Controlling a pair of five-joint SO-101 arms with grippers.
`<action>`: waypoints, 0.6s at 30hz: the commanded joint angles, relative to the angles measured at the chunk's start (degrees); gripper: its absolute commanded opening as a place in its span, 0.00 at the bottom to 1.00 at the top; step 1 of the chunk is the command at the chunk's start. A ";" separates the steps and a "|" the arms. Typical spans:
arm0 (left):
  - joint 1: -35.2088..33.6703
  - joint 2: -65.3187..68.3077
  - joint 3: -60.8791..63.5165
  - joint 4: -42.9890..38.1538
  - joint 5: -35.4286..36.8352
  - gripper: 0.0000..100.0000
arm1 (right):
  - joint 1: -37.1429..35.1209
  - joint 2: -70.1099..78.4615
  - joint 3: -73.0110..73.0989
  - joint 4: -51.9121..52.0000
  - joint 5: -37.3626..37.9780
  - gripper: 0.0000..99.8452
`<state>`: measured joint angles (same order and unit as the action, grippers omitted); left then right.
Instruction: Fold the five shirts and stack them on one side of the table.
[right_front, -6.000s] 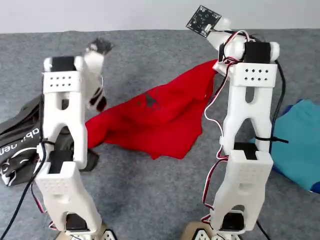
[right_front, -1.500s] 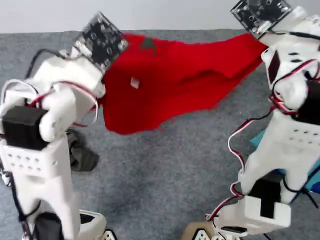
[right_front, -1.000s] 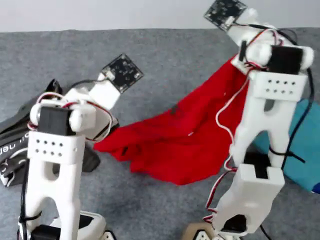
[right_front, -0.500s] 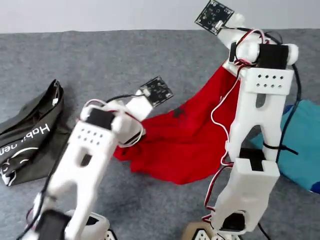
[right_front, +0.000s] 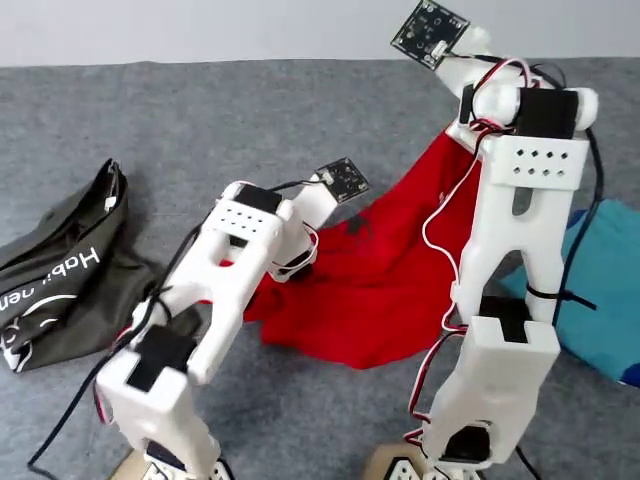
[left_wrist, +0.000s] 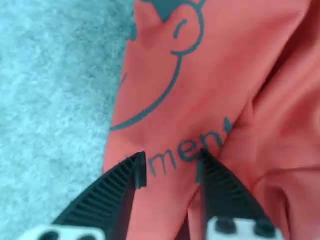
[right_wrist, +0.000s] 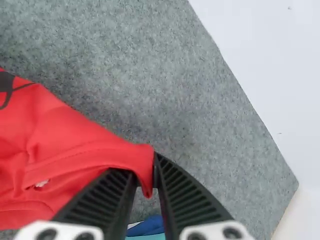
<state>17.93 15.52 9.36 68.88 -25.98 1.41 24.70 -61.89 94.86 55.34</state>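
The left gripper (left_wrist: 170, 165) is noted with jaws apart just above the print of the red shirt (right_front: 380, 285), which lies crumpled between the arms and is judged light, limp and best taken by its edges, while the right gripper (right_wrist: 146, 176) is clamped on its far corner.

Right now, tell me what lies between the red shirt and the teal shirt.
The right arm stands between them in the high view, the red shirt on one side and the teal shirt on the other.
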 joint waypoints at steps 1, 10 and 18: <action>-0.09 2.29 -4.53 -1.23 0.18 0.17 | 0.75 -0.75 -0.70 0.31 0.44 0.01; -8.97 17.32 -30.37 -0.09 0.26 0.17 | 0.75 -0.84 -0.70 0.31 0.44 0.01; -11.34 28.57 -61.76 20.31 0.35 0.17 | 0.75 -2.33 -0.70 0.31 0.44 0.01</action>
<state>6.77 43.65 -39.96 81.45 -25.98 1.41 24.70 -61.89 94.86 55.34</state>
